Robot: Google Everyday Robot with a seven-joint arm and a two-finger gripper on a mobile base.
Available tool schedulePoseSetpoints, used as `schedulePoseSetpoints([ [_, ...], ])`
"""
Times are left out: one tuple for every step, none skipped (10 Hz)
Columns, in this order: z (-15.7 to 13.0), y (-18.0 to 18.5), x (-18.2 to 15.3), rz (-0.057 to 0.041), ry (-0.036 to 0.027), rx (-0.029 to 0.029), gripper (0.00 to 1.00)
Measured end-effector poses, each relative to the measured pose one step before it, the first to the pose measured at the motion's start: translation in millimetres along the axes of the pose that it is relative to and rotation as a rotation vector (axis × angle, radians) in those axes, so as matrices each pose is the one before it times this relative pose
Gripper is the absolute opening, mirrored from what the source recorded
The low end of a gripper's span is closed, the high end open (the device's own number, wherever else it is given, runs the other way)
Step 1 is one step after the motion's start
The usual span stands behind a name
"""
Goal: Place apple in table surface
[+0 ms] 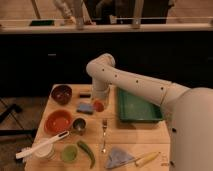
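The apple (99,106) is a small orange-red fruit at the tip of my gripper (99,102), in the back middle of the table surface (130,135) as I see it. My gripper hangs down from the white arm, which reaches in from the right, and it is shut on the apple. The fingers are mostly hidden by the wrist. I cannot tell whether the apple touches the light wooden planks. A blue sponge (85,107) lies just left of the apple.
A green tray (137,107) sits right of the apple. To the left are a dark bowl (61,93), an orange bowl (58,121) and a metal cup (79,125). Nearer the front lie a fork (104,135), a white brush (42,145), a green pepper (87,152) and a grey cloth (119,157).
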Motion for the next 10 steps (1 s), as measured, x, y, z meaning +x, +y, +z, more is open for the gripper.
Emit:
schedulePoseSetpoints([
  [0.59,-0.05,0.32,-0.00141,0.00131,-0.00434,0.0],
  [3.43,-0.06,1.59,0.00101,0.00218,-0.01288,0.0],
  [2.33,-1.41,3.41,0.00305,0.00392,-0.01015,0.0],
  [2.14,-1.31,4.66,0.004,0.0023,-0.01021,0.0],
  [2.16,-0.31,3.36,0.00392,0.0005,-0.00775,0.0],
  [2.31,-0.23,5.2,0.00793,0.00034,-0.00828,0.0],
  [2.53,0.15,6.02,0.00797,0.00066,-0.0081,0.0],
  [1.86,0.56,3.35,0.00519,-0.0002,-0.00522,0.0],
  [2.37,1.18,5.24,0.00909,0.00199,-0.00669,0.0],
  [3.79,1.85,6.48,0.01696,0.00361,-0.00653,0.0],
])
